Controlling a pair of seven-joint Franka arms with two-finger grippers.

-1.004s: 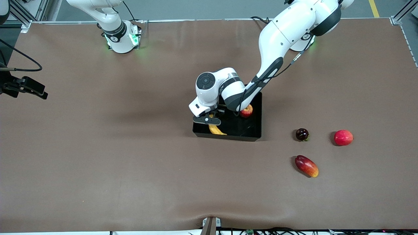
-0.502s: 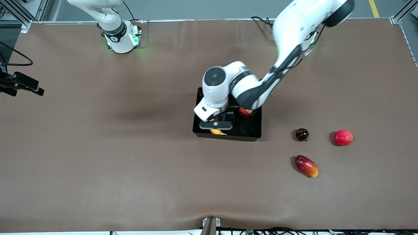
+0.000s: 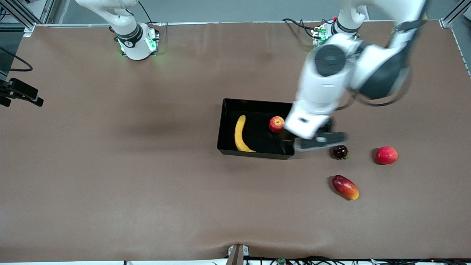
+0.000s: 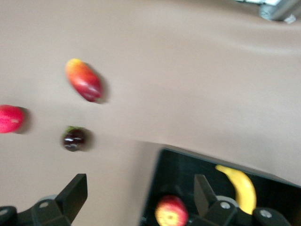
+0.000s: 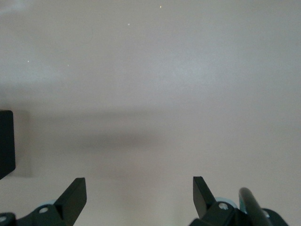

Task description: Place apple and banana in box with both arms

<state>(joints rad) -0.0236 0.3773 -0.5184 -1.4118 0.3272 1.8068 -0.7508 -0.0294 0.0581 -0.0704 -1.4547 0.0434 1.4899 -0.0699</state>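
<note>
Apple (image 3: 276, 124) and banana (image 3: 240, 134) both sit inside the box (image 3: 224, 127). Apple is at the box's end toward the left arm's side of the table, roughly 3 o'clock from the box centre in the front view. Banana lies lengthwise at about 9 o'clock from centre, toward the right arm's end, curved, one tip resting near the wall nearest the front camera. The two are apart, not touching.

Left gripper (image 3: 319, 140) is up in the air over the box wall at the left arm's end and the bare table beside it. Left wrist view shows its fingers (image 4: 75, 193) spread wide, nothing between them; apple (image 4: 171, 211), banana (image 4: 241, 187) and box (image 4: 162, 169) all show below it.

Right gripper (image 3: 22, 95) is at the table edge on the right arm's end, about 9 o'clock from the box and well apart from it; that arm waits. Right wrist view shows its fingers (image 5: 75, 194) spread, empty, over bare table (image 5: 155, 84).

Loose fruit on the table toward the left arm's end:
- dark round fruit (image 3: 340, 151), just beside the left gripper, about 3 o'clock from the box's near corner
- plain red round fruit (image 3: 386, 155), at 3 o'clock from the dark one
- oblong red-orange fruit (image 3: 345, 187), nearer the front camera, about 6 o'clock from the dark one
</note>
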